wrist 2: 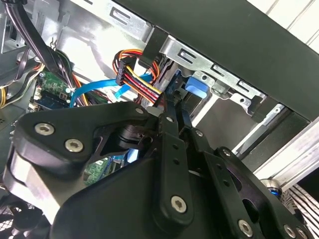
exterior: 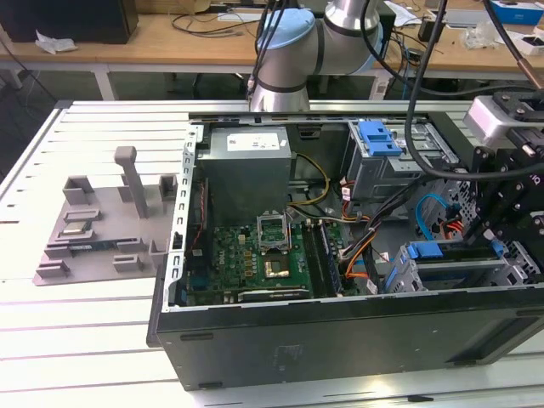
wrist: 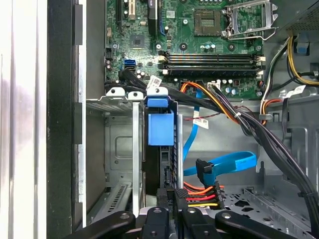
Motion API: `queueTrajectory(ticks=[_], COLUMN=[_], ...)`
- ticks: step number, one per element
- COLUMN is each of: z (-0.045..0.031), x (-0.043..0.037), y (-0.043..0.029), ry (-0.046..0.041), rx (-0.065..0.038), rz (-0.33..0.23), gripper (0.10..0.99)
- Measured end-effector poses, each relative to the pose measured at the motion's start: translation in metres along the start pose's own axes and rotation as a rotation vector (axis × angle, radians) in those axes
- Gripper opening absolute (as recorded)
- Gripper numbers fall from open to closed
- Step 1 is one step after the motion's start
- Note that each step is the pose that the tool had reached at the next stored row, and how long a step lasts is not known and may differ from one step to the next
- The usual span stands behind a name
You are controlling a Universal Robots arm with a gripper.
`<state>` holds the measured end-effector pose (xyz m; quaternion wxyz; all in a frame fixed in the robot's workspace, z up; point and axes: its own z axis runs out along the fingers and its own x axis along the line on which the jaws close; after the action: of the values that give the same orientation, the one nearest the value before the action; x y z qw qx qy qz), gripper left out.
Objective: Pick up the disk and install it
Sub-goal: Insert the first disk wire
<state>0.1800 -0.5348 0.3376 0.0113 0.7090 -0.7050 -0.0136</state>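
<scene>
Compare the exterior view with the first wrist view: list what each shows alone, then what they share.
Exterior view alone: the grey plastic stand on the table at the exterior view's left, the robot arm behind the case, and the power supply. First wrist view alone: a close look down the drive cage wall beside the disk. Shared: the motherboard with its CPU socket, the blue data cable and the gripper.

A blue carrier frame is shown on the disk, beside a green motherboard and a black gripper.

Even indoor light — mild table glare
</scene>
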Motion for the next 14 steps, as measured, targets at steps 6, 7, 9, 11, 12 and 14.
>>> queueTrajectory(ticks=[6,7,9,11,12,14], z=[0.0018,0.0020,0.0026,-0.0054,-0.0162,-0.0298], x=[0.0000,0.0000,0.0000,0.0000,-0.0005,-0.0017], y=[0.0001,0.0001,0.0000,0.0004,0.0007,0.0012], ry=[-0.0001,-0.0005,-0.0011,-0.0005,-0.0004,-0.0004], rx=[0.000,0.000,0.000,0.000,0.000,0.000], rz=[0.000,0.000,0.000,0.000,0.000,0.000], gripper=[0.169,0.169,0.180,0.243,0.243,0.243])
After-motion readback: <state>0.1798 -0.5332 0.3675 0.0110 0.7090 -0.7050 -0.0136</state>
